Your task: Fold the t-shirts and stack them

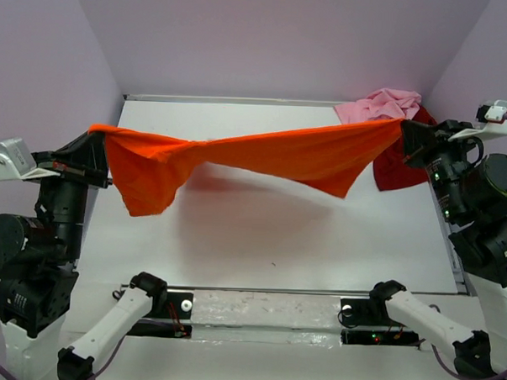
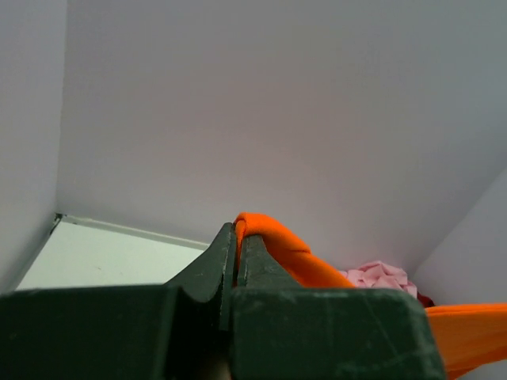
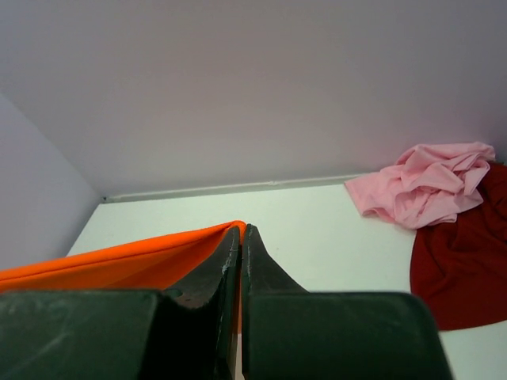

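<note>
The bright orange t-shirt (image 1: pixel 263 157) hangs stretched in the air across the table, held at both ends. My left gripper (image 1: pixel 98 134) is shut on its left end, and orange cloth (image 2: pixel 273 241) bulges over the shut tips (image 2: pixel 236 231). At the right, my right gripper (image 1: pixel 405 129) is shut on the other end, with orange cloth (image 3: pixel 119 261) pinched at its tips (image 3: pixel 242 231). A loose flap sags down at the left part of the shirt. The crumpled light pink t-shirt (image 1: pixel 379 105) and the dark red t-shirt (image 1: pixel 396 169) lie at the far right corner.
The white table (image 1: pixel 277 233) lies under the hanging shirt. Pale purple walls (image 1: pixel 268 39) close in the back and both sides. Both arm bases stand on a rail (image 1: pixel 265 312) along the near edge.
</note>
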